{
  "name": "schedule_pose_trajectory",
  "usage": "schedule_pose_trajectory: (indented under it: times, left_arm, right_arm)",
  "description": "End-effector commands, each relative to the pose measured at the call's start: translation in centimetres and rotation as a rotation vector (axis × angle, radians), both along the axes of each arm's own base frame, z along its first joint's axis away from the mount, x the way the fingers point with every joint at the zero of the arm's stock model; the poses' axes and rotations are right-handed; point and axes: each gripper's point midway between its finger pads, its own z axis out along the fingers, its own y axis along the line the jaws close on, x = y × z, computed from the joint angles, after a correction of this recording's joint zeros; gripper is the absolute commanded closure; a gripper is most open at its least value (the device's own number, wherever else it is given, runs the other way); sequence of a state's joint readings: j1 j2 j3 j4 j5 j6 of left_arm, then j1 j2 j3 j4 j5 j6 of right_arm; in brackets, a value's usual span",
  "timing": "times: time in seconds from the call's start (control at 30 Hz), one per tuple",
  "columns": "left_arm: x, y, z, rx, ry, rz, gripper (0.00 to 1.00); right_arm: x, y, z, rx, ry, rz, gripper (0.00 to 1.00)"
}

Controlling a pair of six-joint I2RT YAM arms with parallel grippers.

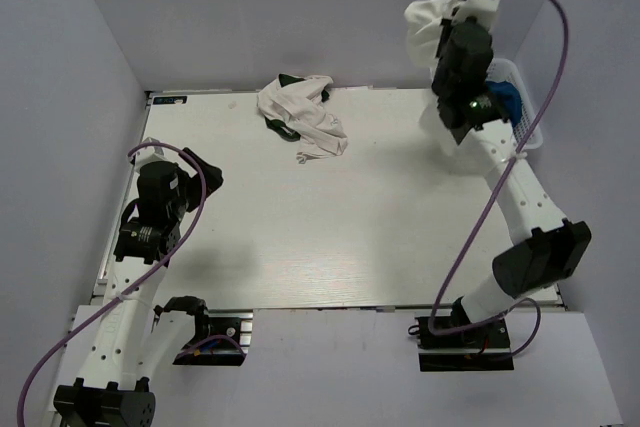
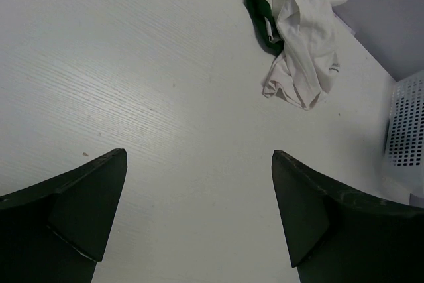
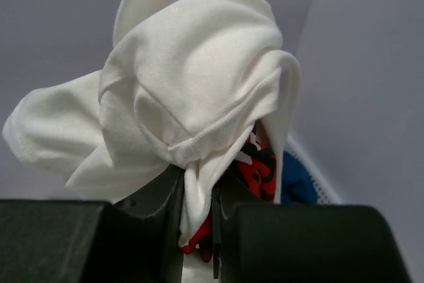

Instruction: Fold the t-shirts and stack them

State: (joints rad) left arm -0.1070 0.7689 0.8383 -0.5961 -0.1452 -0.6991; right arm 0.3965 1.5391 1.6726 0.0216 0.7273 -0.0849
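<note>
**Item: white t-shirt with red print (image 3: 192,91), lifted at upper right of frame.**
Right tool (image 3: 199,226) is clenched on a bunch of the cloth, held high, apparently to hang it clear of the white mesh basket (image 1: 533,122) before spreading. Left tool (image 2: 199,164) is released, jaws wide, holding nothing, well above the tabletop (image 1: 380,217) at left. A crumpled white-and-green t-shirt (image 1: 300,112) at upper centre may crowd the folding space. A royal blue t-shirt (image 1: 503,99) sits in the basket.
</note>
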Motion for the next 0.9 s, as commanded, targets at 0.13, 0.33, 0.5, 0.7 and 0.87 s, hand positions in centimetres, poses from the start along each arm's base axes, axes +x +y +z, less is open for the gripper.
schedule_pose_trajectory:
  times: [0.13, 0.33, 0.5, 0.7, 0.87]
  left_arm:
    - [0.6, -0.2, 0.8, 0.003, -0.036, -0.012, 0.00]
    - [1.1, -0.1, -0.2, 0.012, 0.001, -0.004, 0.00]
    - [1.5, -0.1, -1.3, 0.016, 0.039, -0.004, 0.00]
    - [2.9, -0.3, -0.5, 0.014, 0.019, -0.014, 0.00]
    - [6.1, -1.7, -0.4, 0.005, 0.042, -0.064, 0.00]
  right_arm:
    - [7.3, -9.4, 1.9, 0.003, -0.013, -0.160, 1.00]
    - [11.8, -14.0, -3.5, -0.035, 0.104, -0.159, 1.00]
    - [13.5, -16.1, -13.3, 0.100, 0.235, -0.106, 1.00]
    - [15.0, -17.3, -27.4, 0.159, 0.514, -0.074, 1.00]
    - [14.9, -17.9, -32.4, 0.218, 0.638, -0.138, 0.88]
